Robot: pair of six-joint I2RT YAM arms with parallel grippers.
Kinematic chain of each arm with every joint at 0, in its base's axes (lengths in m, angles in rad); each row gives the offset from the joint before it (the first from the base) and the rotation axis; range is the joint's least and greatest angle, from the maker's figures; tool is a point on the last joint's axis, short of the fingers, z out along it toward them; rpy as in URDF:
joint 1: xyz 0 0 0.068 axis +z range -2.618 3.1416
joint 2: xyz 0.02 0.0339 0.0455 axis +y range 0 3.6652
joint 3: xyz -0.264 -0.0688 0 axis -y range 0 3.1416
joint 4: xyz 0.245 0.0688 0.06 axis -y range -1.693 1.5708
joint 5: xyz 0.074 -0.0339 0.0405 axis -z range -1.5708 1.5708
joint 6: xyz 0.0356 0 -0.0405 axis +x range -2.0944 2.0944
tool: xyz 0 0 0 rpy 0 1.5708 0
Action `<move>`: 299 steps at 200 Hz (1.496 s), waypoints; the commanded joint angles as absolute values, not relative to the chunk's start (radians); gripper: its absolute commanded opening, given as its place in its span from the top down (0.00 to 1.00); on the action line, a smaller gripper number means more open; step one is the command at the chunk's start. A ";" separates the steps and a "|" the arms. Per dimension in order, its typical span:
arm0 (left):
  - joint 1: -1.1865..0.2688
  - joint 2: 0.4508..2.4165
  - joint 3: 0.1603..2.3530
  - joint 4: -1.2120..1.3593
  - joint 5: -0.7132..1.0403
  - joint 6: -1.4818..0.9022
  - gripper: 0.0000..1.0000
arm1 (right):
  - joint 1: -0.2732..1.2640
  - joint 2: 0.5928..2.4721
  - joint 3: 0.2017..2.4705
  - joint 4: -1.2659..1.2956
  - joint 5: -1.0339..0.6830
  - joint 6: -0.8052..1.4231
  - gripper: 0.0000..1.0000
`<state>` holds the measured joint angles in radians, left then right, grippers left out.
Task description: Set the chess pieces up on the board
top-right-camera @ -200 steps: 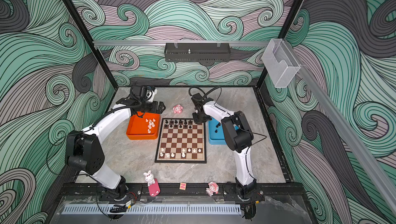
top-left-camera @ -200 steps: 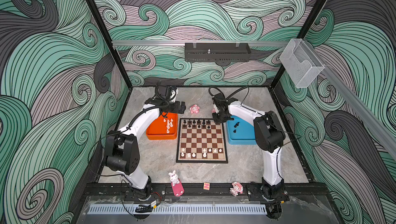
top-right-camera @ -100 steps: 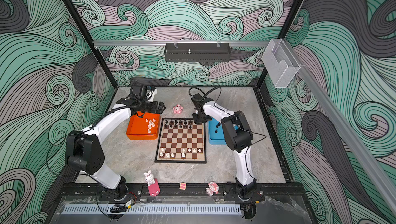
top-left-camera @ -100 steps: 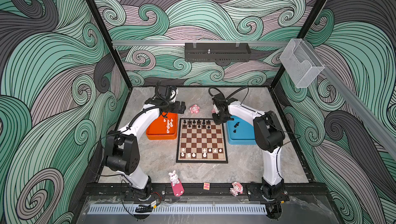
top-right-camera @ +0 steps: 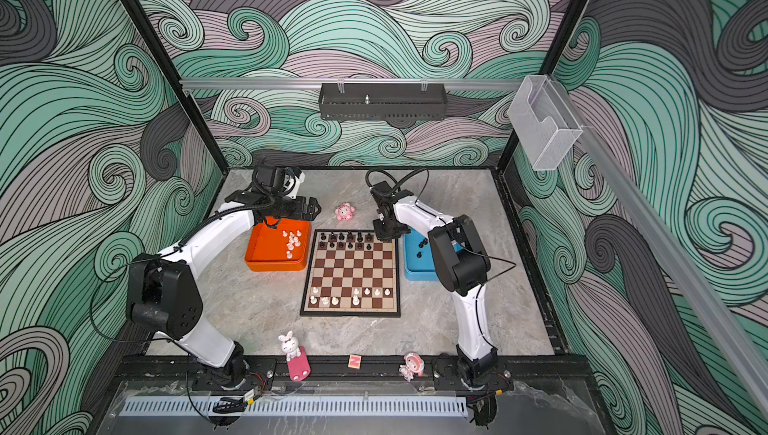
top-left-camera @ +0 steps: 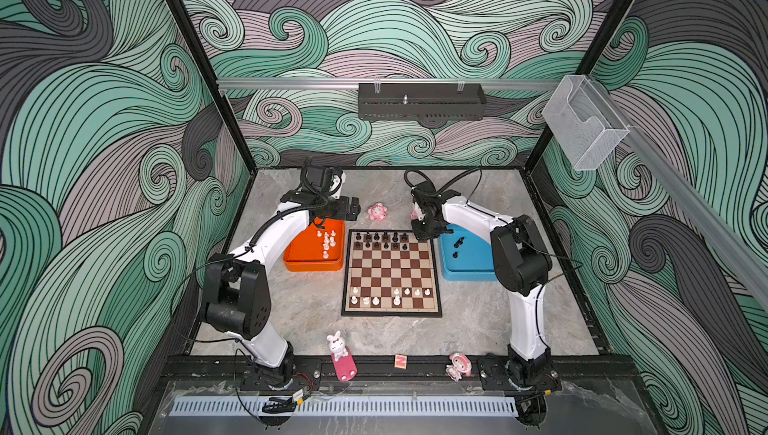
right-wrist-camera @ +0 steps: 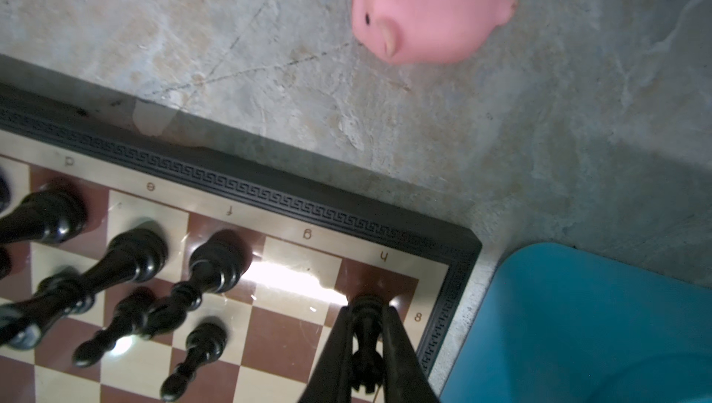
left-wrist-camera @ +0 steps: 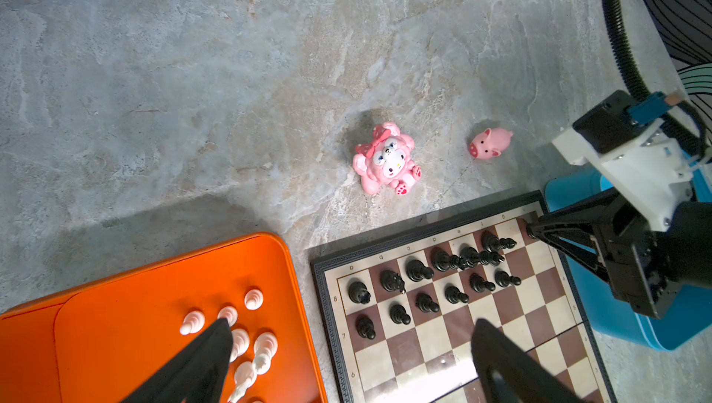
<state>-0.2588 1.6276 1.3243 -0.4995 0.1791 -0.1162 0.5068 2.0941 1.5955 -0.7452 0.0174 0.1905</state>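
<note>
At the far corner of the board [right-wrist-camera: 269, 204], on the square lettered h, your right gripper [right-wrist-camera: 368, 314] has barely moved over the last second. Its jaws stay narrow, pinching a black piece [right-wrist-camera: 365, 337] whose base looks to be down on that square, so release seems next. Your left gripper [left-wrist-camera: 350, 324] hangs wide and empty, straddling the orange tray [left-wrist-camera: 115, 324] of white pieces [left-wrist-camera: 266, 343] and the board's edge.
</note>
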 commanded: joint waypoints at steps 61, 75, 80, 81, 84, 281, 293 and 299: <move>-0.268 1.628 1.357 -0.518 0.169 -0.107 0.01 | 0.506 2.125 1.628 -0.762 0.012 0.179 0.85; -0.267 1.626 1.358 -0.519 0.167 -0.106 0.02 | 0.506 2.126 1.626 -0.761 0.010 0.179 0.85; -0.267 1.627 1.358 -0.519 0.167 -0.106 0.01 | 0.506 2.125 1.626 -0.762 0.009 0.179 0.84; -0.267 1.627 1.358 -0.519 0.167 -0.107 0.01 | 0.506 2.124 1.626 -0.763 0.010 0.179 0.84; -0.268 1.626 1.359 -0.518 0.167 -0.107 0.01 | 0.506 2.124 1.627 -0.762 0.010 0.179 0.84; -0.267 1.636 1.381 -0.565 0.088 -0.150 0.01 | 0.509 1.873 1.595 -0.819 -0.033 0.174 0.57; -0.267 1.634 1.380 -0.566 0.064 -0.166 0.01 | 0.509 1.827 1.574 -0.817 -0.033 0.168 0.57; -0.268 1.632 1.378 -0.568 0.048 -0.173 0.01 | 0.509 1.803 1.561 -0.816 -0.029 0.166 0.57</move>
